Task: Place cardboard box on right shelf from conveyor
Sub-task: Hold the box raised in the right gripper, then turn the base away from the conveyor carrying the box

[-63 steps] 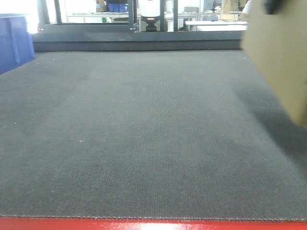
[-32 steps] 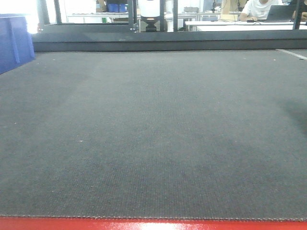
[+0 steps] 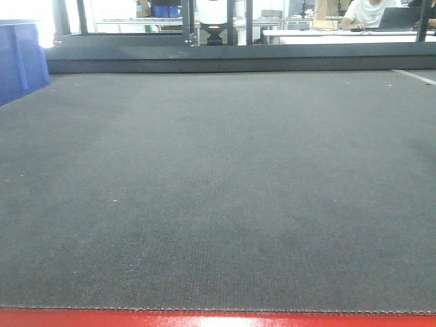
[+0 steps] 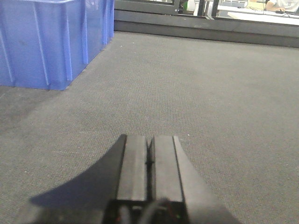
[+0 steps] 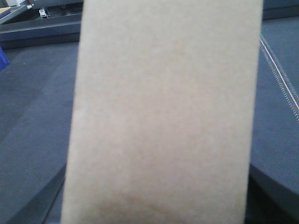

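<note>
The tan cardboard box (image 5: 163, 107) fills most of the right wrist view, held up above the conveyor (image 3: 218, 191). My right gripper (image 5: 156, 186) is shut on it; only its dark fingers (image 5: 273, 191) show past the box's lower edges. My left gripper (image 4: 149, 137) is shut on nothing, its two pads pressed together low over the dark-grey belt (image 4: 210, 93). The box and both grippers are outside the front view. The right shelf is out of view.
A blue plastic bin (image 4: 46, 42) stands on the belt at the left, also in the front view (image 3: 20, 58). The belt has a red front edge (image 3: 218, 319) and a dark raised rim (image 3: 204, 63) at the back. Beyond are tables and a seated person (image 3: 371, 12).
Two seconds ago the box showed at the front view's upper right edge. It has moved out of that view to the right, and its shadow on the belt has almost gone.
</note>
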